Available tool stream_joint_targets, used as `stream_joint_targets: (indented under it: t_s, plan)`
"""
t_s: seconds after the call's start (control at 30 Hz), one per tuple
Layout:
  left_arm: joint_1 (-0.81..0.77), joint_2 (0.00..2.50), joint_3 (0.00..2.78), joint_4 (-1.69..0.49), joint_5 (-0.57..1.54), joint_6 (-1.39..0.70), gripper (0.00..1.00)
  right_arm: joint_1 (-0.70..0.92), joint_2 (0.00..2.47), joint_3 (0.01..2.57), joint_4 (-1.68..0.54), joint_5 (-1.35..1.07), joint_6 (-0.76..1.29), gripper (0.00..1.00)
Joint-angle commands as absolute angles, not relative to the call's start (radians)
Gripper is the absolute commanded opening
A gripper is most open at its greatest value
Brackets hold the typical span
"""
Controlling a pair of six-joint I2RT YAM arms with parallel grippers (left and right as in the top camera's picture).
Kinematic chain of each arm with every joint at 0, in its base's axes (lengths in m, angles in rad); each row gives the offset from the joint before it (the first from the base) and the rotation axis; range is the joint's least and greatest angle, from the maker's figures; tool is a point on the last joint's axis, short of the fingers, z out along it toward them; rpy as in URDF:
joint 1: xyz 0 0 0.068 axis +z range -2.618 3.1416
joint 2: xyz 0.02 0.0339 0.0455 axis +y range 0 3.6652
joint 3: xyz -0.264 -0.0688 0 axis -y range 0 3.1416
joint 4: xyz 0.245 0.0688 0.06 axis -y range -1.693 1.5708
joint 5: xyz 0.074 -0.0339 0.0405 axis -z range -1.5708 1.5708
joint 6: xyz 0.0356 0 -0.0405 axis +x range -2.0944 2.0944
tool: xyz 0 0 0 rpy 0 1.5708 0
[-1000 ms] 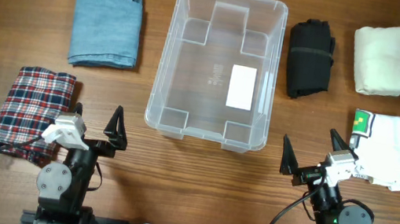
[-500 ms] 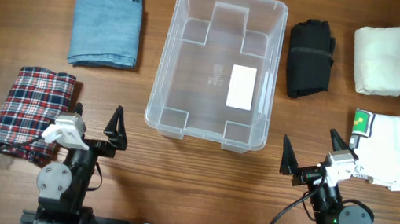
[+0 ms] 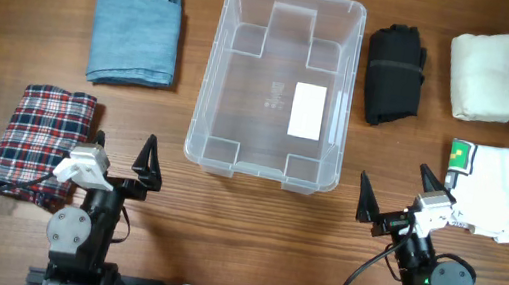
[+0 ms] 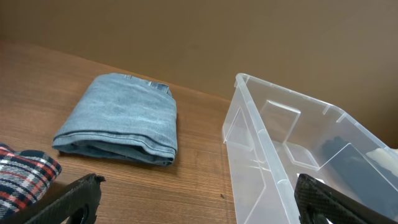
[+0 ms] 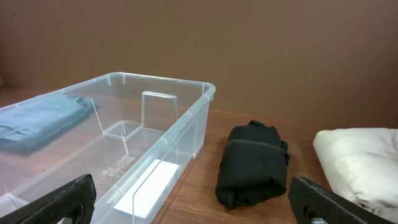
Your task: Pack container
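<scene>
Container (image 3: 201,104): one, centre of table (image 3: 8,35); one white label (image 3: 308,110), no legible writing. Folded cloths, five: denim (image 3: 134,34), plaid (image 3: 41,136), black (image 3: 393,74), cream (image 3: 490,77), white (image 3: 495,194). Left gripper (image 3: 122,148), right gripper (image 3: 395,189): both spread wide, holding nothing.
</scene>
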State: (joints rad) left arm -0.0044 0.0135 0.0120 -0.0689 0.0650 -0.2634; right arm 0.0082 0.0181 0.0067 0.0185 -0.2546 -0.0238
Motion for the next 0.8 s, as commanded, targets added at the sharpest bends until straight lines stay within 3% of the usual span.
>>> stream_joint_targets:
  t_s: [0.0,0.43,0.6,0.77]
  plan:
    - [0.003,0.007,0.006,-0.072,0.052,-0.242,1.0,0.014,0.014,0.005,0.022,-0.27,-0.023,1.0]
    - [0.003,0.007,0.006,-0.072,0.052,-0.242,1.0,0.014,0.014,0.005,0.037,-0.271,-0.023,1.0]
    - [0.003,0.007,0.006,-0.072,0.052,-0.242,1.0,0.014,0.014,0.006,0.308,-0.416,0.019,1.0]
    - [0.003,0.007,0.006,-0.072,0.052,-0.242,1.0,0.014,0.048,0.064,0.527,-0.31,0.011,1.0]
